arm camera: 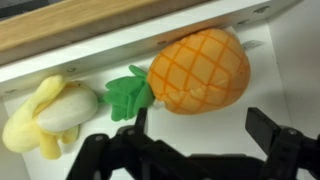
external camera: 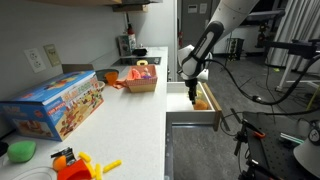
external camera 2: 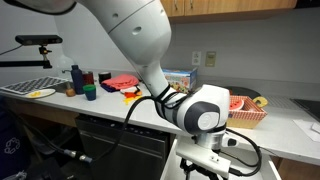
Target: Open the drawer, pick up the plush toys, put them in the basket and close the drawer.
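- The plush toys (external camera: 203, 103) are lying in the open drawer (external camera: 192, 120), on its white floor and close against its far wall. In the wrist view the orange toy (arm camera: 200, 72) is at the right and the yellow toy (arm camera: 50, 115) at the left.
- The gripper (arm camera: 200, 135) is hanging over the orange toy with its fingers spread wide. Nothing is sitting between them.
- The round orange body is filling nearly the whole gap between the fingers, so I am judging that a small error to either side could put a finger on top of the toy. That would be pressing it down, not taking it.
- The left finger is standing over the green leaves. If it is closing there, it may be catching only the leaves, or pushing the yellow toy away.
- The soft body may be slipping out during the lift to the basket (external camera: 142, 86) on the counter at the left, because plush is giving way under the fingers.
- The orange toy is lying with its long axis left to right, and its leaves are pointing left toward the yellow toy. I cannot tell if they are touching it.
- The yellow toy is also lying roughly left to right, a little tilted, with its left end nearer.
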You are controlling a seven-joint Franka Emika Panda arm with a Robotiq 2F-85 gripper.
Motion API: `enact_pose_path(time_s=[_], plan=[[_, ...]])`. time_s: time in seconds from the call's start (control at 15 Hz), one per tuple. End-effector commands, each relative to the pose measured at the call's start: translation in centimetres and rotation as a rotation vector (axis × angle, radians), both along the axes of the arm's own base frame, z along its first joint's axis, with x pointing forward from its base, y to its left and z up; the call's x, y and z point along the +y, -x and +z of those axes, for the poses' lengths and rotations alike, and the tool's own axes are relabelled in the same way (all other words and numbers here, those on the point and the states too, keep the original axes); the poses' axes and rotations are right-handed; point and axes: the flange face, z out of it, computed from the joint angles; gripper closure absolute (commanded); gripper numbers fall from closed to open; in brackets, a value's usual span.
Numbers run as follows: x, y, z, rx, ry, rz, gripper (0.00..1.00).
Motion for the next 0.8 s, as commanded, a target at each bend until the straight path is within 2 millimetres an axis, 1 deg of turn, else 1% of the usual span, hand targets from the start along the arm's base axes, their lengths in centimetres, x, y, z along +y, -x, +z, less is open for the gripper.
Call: enact_pose_path(time_s=[0.0, 0.2, 0.4, 0.47, 0.53, 0.6, 0.67, 0.73], plan=[[-1.0, -0.1, -1.9, 0.044, 0.015, -0.033, 0.00], [-2.1, 1.1, -3.4, 0.116, 0.047, -0.069, 0.00], [-2.9, 2.1, -4.3, 0.178, 0.054, -0.101, 0.00], [-2.9, 2.1, -4.4, 0.186, 0.039, -0.105, 0.25], [-2.8, 2.0, -4.3, 0.190, 0.021, -0.105, 0.28], [-2.6, 1.9, -4.0, 0.188, -0.001, -0.104, 0.34], [-2.4, 1.7, -3.7, 0.183, -0.016, -0.105, 0.43], [-2.1, 1.4, -3.3, 0.170, -0.046, -0.112, 0.50]])
